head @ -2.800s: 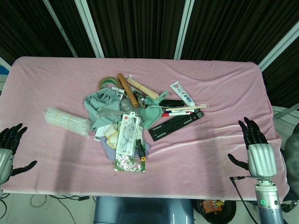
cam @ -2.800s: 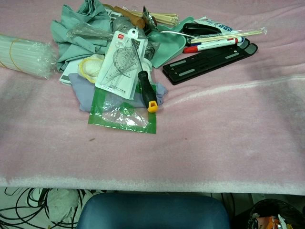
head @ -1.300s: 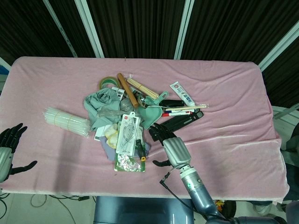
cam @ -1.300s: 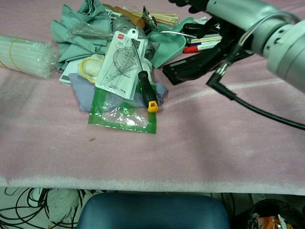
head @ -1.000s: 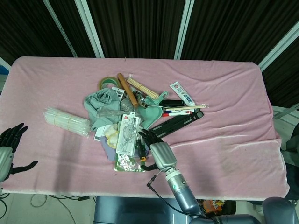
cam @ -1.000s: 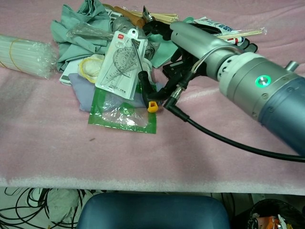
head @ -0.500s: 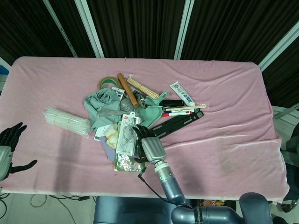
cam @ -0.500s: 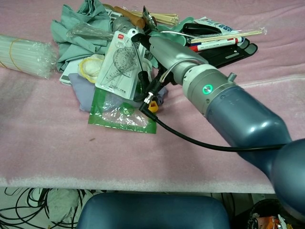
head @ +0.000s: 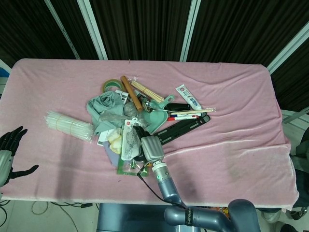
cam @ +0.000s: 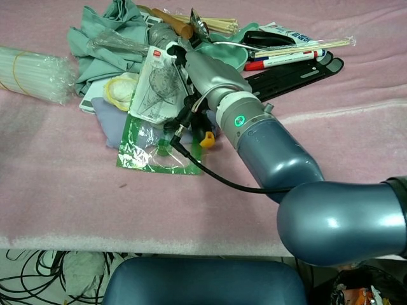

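While my left robot hand (head: pixel 9 150) idles off the bench's (head: pixel 231 116) left front corner, fingers spread and holding nothing, the work is nearer the middle. Going rightward, a clear-wrapped bundle of pale thin sticks (head: pixel 69 125) lies on the pink velvety cloth toward the left edge, then a crumpled grey-green rag (head: pixel 104 108).

My right robot hand (cam: pixel 206 76) rests on the heap near the front edge, fingers curled over the clear plastic blister pack of protractor and rulers with its white header card (cam: pixel 156 82). I cannot tell whether they truly pinch it or only press on it. I judge the pack light, flat and slick, and it would bend, so an edge pinch near the card suits it best. Under it lies a green-bordered clear bag (cam: pixel 159 152), and across its right edge, on top, a black screwdriver with a yellow butt (cam: pixel 205 135).

Further right sit a mint plastic scoop (head: pixel 155 118), a black hinged bar (head: pixel 186 128), and red and blue marker pens (head: pixel 186 115).
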`<state>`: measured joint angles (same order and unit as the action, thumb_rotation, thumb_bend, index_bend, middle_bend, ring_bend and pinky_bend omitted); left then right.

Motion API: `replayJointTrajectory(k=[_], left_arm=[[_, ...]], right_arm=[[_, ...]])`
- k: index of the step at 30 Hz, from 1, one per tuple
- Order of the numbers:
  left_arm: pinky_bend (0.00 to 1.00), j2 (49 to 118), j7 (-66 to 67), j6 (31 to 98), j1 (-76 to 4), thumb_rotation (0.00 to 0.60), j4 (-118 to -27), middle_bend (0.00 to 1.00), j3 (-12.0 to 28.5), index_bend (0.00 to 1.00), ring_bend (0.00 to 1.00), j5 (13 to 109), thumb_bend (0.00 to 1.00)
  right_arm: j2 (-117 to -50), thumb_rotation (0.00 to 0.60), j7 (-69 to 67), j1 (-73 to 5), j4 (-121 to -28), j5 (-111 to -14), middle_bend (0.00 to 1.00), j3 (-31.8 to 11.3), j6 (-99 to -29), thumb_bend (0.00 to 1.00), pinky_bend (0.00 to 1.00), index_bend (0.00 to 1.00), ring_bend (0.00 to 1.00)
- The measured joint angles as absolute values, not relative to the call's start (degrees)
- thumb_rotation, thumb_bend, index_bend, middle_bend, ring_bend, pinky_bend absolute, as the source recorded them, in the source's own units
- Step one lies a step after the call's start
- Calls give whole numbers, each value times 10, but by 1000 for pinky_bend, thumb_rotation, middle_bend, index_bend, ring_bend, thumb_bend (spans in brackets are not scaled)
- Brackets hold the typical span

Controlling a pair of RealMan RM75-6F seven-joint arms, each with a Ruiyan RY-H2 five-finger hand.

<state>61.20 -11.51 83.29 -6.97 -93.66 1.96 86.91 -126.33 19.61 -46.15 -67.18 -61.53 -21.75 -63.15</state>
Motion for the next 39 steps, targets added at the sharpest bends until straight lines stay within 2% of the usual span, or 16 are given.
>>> replayJointTrajectory(k=[3,7,13,24,28,39], left_arm=[[0,612,-114,833,-70,600,-937,0,20,0,0,869,0],[0,612,-114,835,-69,600,-937,0,20,0,0,870,0],[0,613,-113,838,-68,600,-938,0,18,0,0,875,0],[0,616,-109,847,-65,600,-937,0,18,0,0,881,0],[0,618,-108,852,-64,600,-935,0,18,0,0,885,0],[0,622,-101,859,-62,600,-931,0,17,0,0,891,0]], right_arm=[[-1266,600,171,-463,-665,-641,638,-217,-639,576,803,618,699],[-1256,600,158,-462,-675,-667,662,-217,-654,648,803,673,723],[-1215,600,163,-454,-736,-684,677,-227,-675,666,803,691,737],[-1091,600,199,-410,-911,-687,677,-249,-718,672,803,694,737],[-1052,600,204,-392,-964,-687,702,-251,-733,688,820,726,757],[-971,600,157,-324,-1093,-723,710,-219,-786,716,835,736,764]])
